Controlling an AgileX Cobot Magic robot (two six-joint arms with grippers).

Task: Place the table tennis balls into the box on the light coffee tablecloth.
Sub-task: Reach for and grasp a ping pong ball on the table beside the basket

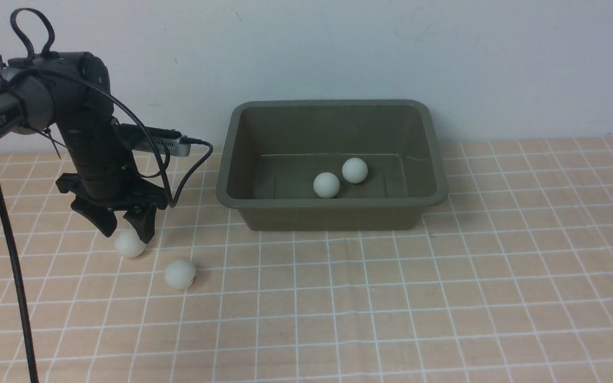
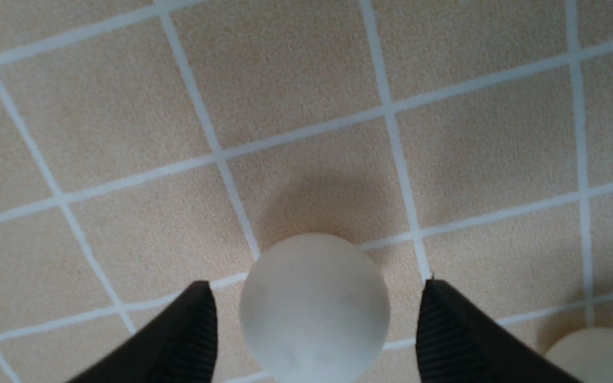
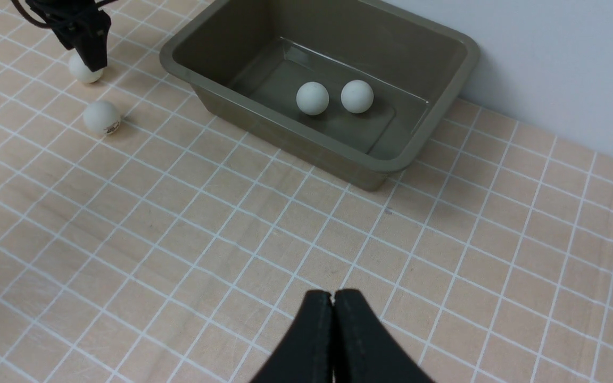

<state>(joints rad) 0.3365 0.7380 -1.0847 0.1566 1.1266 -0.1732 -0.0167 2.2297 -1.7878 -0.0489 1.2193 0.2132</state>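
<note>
Left gripper (image 1: 126, 234) down over first ball (image 1: 130, 243) on tablecloth (image 1: 445, 298) - my fingers spread wide either side, gaps showing, no squeeze. Second ball (image 1: 180, 274) loose nearby on cloth. Box (image 1: 333, 204) holds front ball (image 1: 326, 184) and back ball (image 1: 355, 170), close together. Right gripper (image 3: 333, 298) pinched together - empty.

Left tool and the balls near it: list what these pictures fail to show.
- Front view: the left tool covers the top of the ball under it.
- Left wrist view: the frame edge cuts off most of the loose ball.
- Right wrist view: that ball's dark mark is too small to read.
</note>
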